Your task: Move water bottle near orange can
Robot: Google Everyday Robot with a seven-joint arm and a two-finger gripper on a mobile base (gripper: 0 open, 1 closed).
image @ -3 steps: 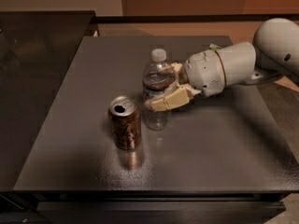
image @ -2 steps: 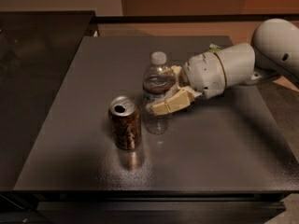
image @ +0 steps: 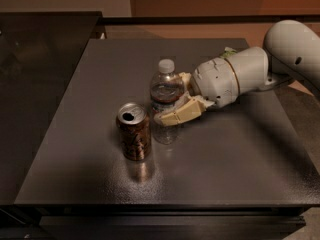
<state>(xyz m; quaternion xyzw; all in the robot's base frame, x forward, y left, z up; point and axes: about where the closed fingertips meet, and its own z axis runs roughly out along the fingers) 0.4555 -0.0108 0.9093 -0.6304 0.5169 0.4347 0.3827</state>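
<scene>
The water bottle (image: 166, 98), clear and ribbed with a white cap, stands upright on the dark table (image: 235, 154). The orange can (image: 134, 131), brownish with a silver opened top, stands just left and in front of it, a small gap between them. My gripper (image: 179, 96) reaches in from the right and its cream fingers (image: 176, 116) straddle the bottle's middle, one in front and one behind, opening around it.
The white arm (image: 280, 54) stretches across the table's right side. A bit of a green bag (image: 228, 52) shows behind the wrist. A dark counter (image: 40, 59) lies to the left; the table's front edge is near the can.
</scene>
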